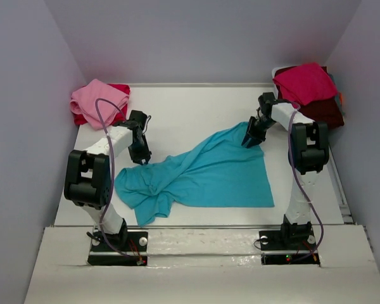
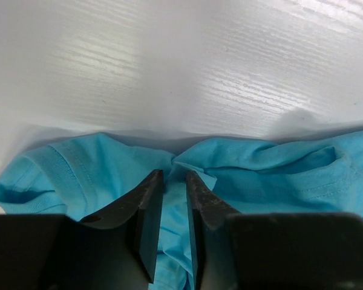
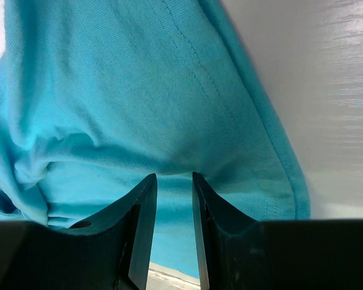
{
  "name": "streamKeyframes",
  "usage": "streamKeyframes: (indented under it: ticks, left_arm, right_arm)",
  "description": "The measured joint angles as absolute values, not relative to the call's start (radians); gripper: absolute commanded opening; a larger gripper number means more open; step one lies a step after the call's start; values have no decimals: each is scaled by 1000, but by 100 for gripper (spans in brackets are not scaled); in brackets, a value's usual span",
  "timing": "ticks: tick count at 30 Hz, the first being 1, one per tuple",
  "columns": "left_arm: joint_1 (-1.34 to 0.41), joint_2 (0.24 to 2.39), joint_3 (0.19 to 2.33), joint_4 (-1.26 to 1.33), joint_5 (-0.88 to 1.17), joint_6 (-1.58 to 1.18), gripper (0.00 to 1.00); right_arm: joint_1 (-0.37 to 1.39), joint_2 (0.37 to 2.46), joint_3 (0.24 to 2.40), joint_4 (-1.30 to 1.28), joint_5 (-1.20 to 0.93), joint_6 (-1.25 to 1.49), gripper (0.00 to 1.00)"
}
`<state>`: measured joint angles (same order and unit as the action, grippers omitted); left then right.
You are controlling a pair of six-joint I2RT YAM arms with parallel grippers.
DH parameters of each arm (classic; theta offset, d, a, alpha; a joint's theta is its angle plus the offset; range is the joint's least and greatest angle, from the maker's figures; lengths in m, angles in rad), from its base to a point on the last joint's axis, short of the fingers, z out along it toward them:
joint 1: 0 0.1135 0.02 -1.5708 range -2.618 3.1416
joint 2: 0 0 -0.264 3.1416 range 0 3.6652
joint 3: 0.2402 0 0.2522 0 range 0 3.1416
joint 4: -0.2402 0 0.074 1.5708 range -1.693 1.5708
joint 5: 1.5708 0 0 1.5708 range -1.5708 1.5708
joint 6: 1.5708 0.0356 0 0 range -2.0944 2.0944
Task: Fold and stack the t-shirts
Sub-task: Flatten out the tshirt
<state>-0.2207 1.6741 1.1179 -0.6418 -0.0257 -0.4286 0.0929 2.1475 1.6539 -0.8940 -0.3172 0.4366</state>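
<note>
A turquoise t-shirt lies crumpled across the middle of the white table, bunched at its left end. At the shirt's upper left edge my left gripper points down. In the left wrist view its jaws stand narrow with a fold of the turquoise cloth pinched between them. My right gripper is at the shirt's far right corner. In the right wrist view it is a little open over the hemmed cloth, which lies on the table.
A pink t-shirt lies on a red one at the back left corner. At the back right a crimson t-shirt rests on a dark maroon one. Grey walls stand close on three sides.
</note>
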Motion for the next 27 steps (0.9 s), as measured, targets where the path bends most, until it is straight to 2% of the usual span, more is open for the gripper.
streamKeyframes:
  ticks: [1,5,16,27]
  left_arm:
    - [-221,1674,1123,-643,-25,-426,21]
    - [-221,1674,1153,-641,-19,-421,6]
    - [-221,1692,1221,-654,-18,-404,6]
    - [-221,1903,1639,-725,-85,-384,6]
  right_arm:
    - [93,2148,1654,-894,-317,437,36]
    - [93,2148,1654,-894,-315,437,36]
    - [93,2148,1654,-895,-310,437,36]
    - [93,2150,1654,-898,-297,436,36]
